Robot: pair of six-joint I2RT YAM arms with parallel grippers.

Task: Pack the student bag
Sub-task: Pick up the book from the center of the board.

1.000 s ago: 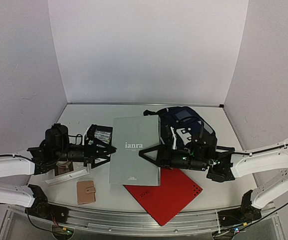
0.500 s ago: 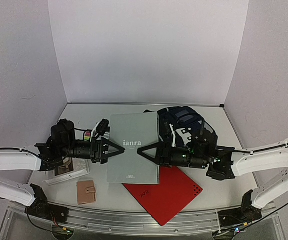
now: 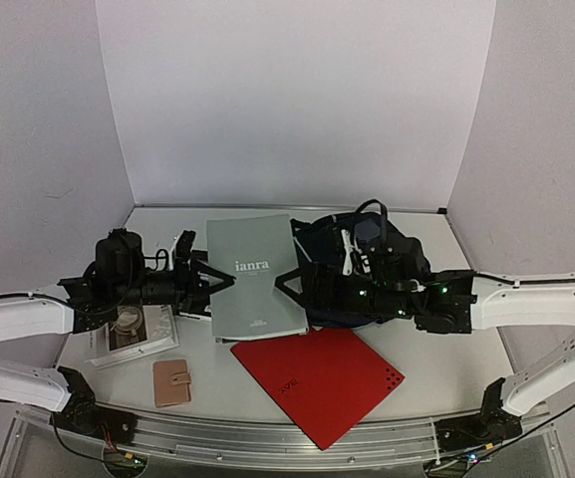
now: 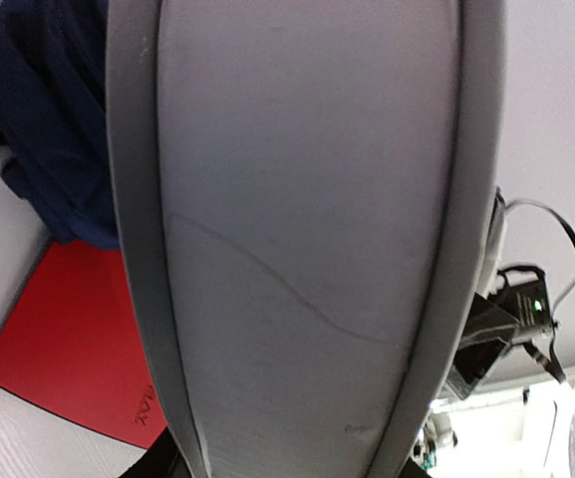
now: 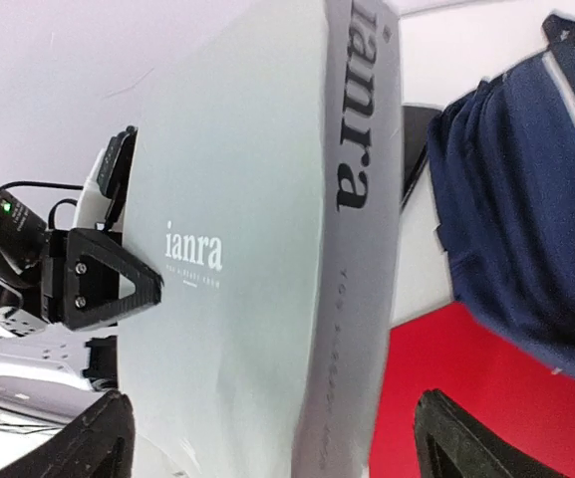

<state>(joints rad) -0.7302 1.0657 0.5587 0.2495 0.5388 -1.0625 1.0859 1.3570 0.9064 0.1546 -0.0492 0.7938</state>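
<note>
A grey book titled "ianra" (image 3: pixel 252 274) is held up off the table between the two arms. My left gripper (image 3: pixel 222 286) is shut on its left edge. In the left wrist view the page edge of the book (image 4: pixel 297 229) fills the frame. My right gripper (image 3: pixel 285 284) is open at the spine side. Its fingers (image 5: pixel 98 443) stand wide of the book (image 5: pixel 257 249) without touching it. The student bag (image 3: pixel 367 254), dark navy with light stripes, lies just behind and right of the book, under the right arm. It also shows as the student bag (image 5: pixel 526 219) in the right wrist view.
A red folder (image 3: pixel 317 383) lies flat on the table in front of the book. A small tan wallet (image 3: pixel 172 382) sits near the front left. A white-edged booklet (image 3: pixel 138 334) lies under the left arm. Walls close the table on three sides.
The left gripper came in and closed on the book's left edge. The right gripper opened and let go of the book. The book shifted back and left, uncovering more of the red folder.
</note>
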